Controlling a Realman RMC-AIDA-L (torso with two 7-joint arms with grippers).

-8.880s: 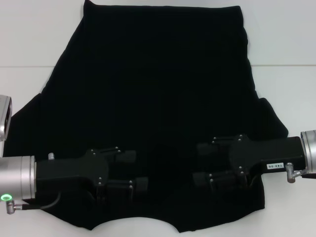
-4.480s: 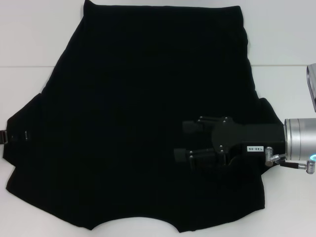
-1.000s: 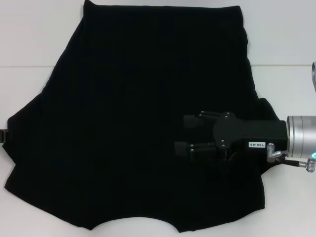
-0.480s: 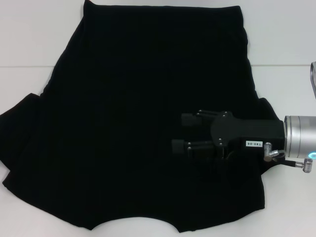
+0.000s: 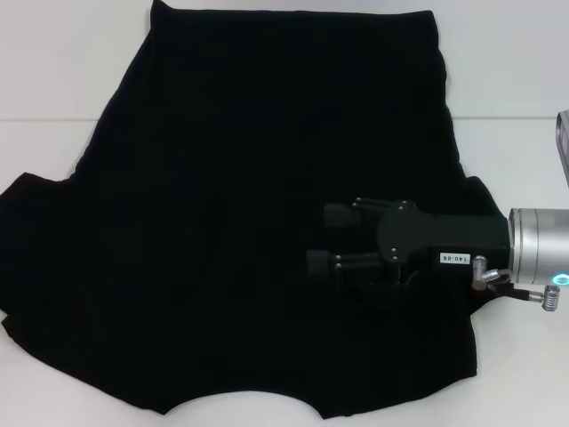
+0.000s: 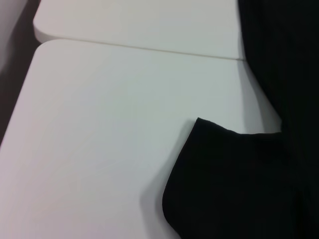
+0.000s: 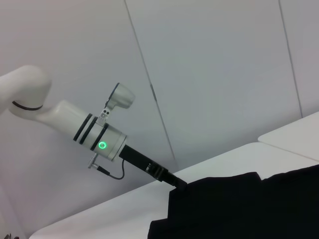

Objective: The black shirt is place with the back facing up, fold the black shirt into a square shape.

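Note:
The black shirt (image 5: 267, 178) lies spread flat on the white table (image 5: 53, 71), hem at the far side and collar at the near edge. My right gripper (image 5: 331, 238) hovers low over its right half, open, with nothing between its fingers. My left gripper (image 7: 175, 183) is out of the head view. The right wrist view shows it far off at the corner of the shirt's left sleeve (image 7: 199, 191), shut on that cloth. In the left wrist view, the sleeve (image 6: 234, 174) sits slightly raised above the table (image 6: 99, 124).
A seam between two tabletops (image 5: 44, 120) runs across the far part of the table. Bare white surface lies left and right of the shirt. The rounded table edge (image 6: 40, 37) shows in the left wrist view. A grey wall (image 7: 209, 74) stands behind.
The shirt's left sleeve has been drawn outward to the left, reaching the picture's edge. My right gripper has crept slightly left. The left gripper has left the head view.

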